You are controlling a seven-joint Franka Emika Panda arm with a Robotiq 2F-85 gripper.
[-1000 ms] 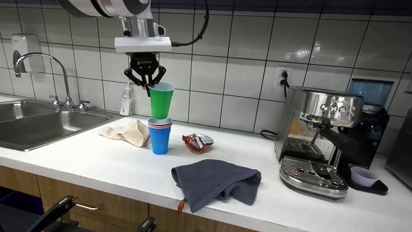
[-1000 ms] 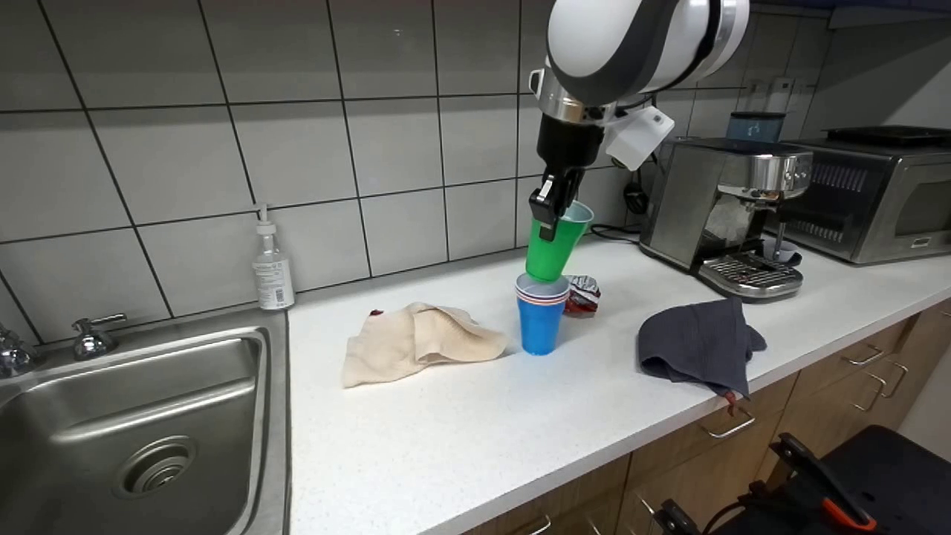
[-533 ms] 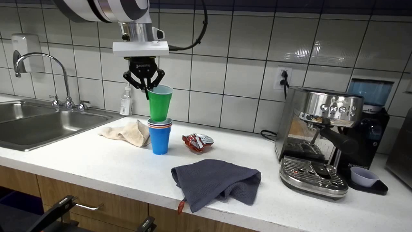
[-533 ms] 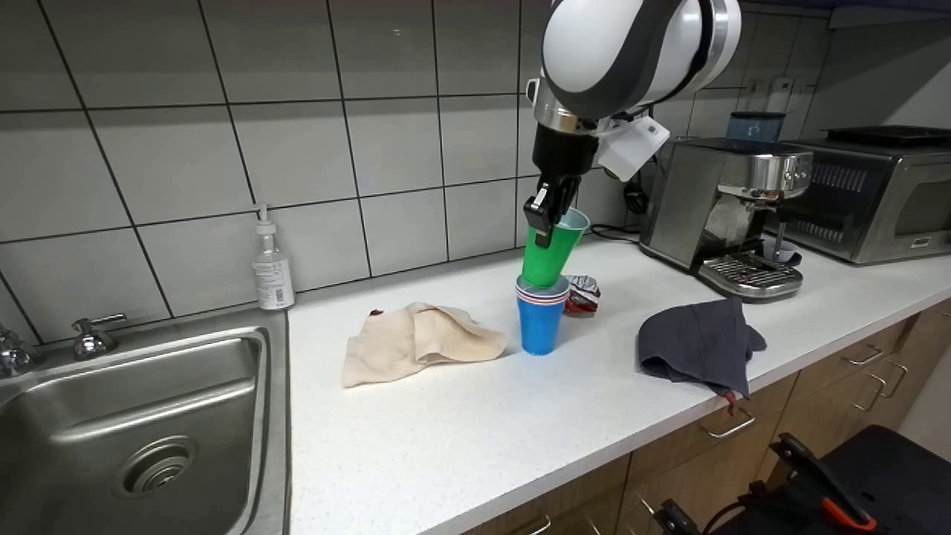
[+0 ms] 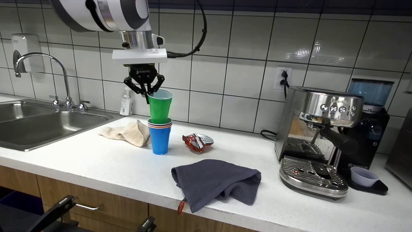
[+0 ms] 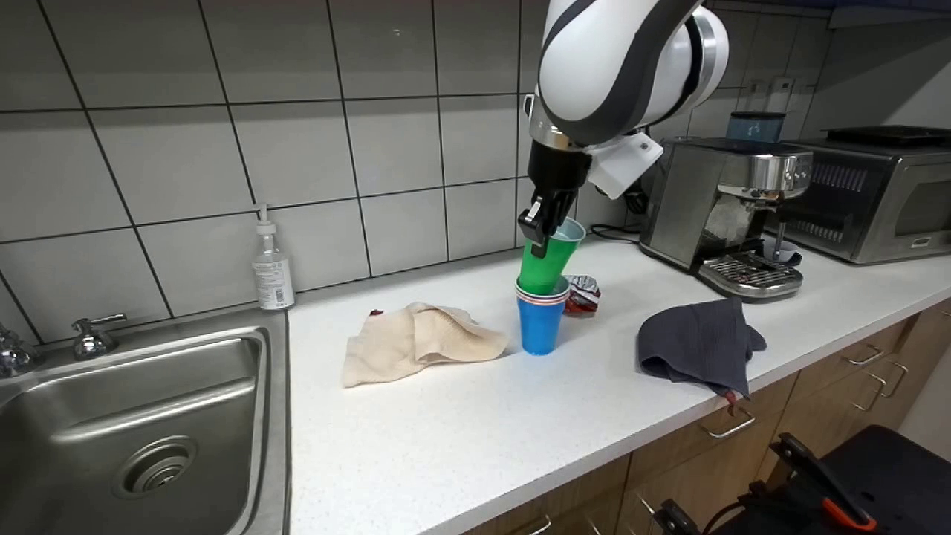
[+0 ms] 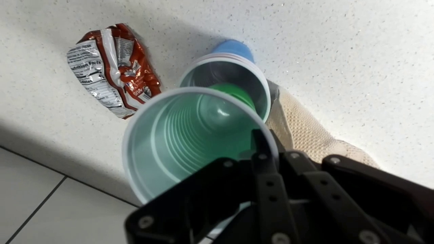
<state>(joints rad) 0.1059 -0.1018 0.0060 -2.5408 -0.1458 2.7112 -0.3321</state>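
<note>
My gripper (image 5: 148, 97) is shut on the rim wall of a green cup (image 5: 160, 109), one finger inside and one outside. The grip also shows in the wrist view (image 7: 269, 144), where I look into the open green cup (image 7: 183, 132). The green cup tilts slightly, and its bottom is inside the mouth of a stack of nested cups with a blue cup (image 5: 159, 139) outermost. The green cup (image 6: 544, 269) and the blue stack (image 6: 540, 327) also show in an exterior view. The stack stands upright on the white counter. The green cup's lower end is partly hidden by the stack's rim.
A crumpled red and silver wrapper (image 5: 198, 142) lies beside the stack. A beige cloth (image 6: 423, 343) lies on its sink side. A dark grey cloth (image 5: 215, 180) lies at the counter's front edge. A sink (image 6: 271, 416), soap bottle (image 6: 273, 275) and coffee machine (image 5: 322, 106) stand around.
My gripper has moved down with the green cup, and slightly toward the sink side. The cup's bottom has gone from the stack's mouth to deeper inside it. The stack has not moved.
</note>
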